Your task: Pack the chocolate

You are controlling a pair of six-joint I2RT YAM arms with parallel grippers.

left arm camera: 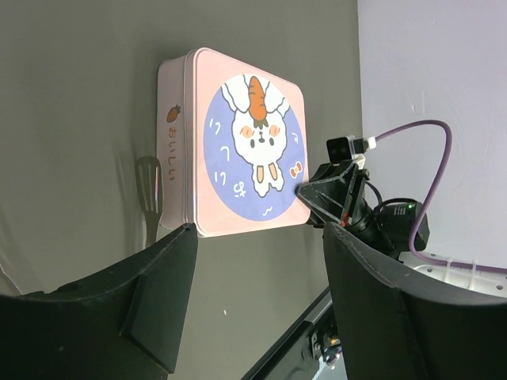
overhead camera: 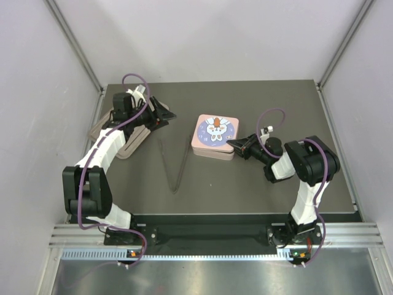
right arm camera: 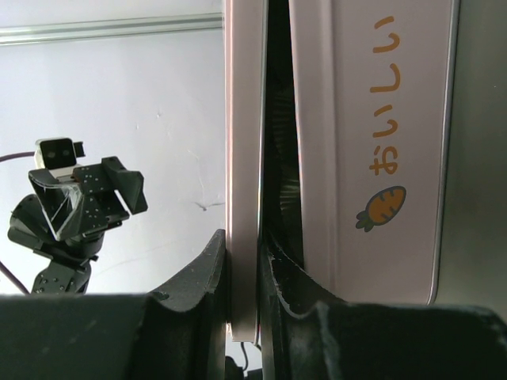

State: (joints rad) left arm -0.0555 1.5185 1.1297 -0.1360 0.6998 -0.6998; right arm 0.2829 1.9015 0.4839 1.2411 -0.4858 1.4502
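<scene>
Dark grey table, pale lilac walls, aluminium corner posts, even light

The lid hides nearly all the inside of the tin (only a dark slit with pleated paper shows); both run off the right wrist view's top edge. The left arm covers part of the beige tray.

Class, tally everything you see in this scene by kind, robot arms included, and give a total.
Robot arms: 2, left arm and right arm
Pink tin: 1
Tongs: 1
Beige tray: 1
Total: 5
</scene>
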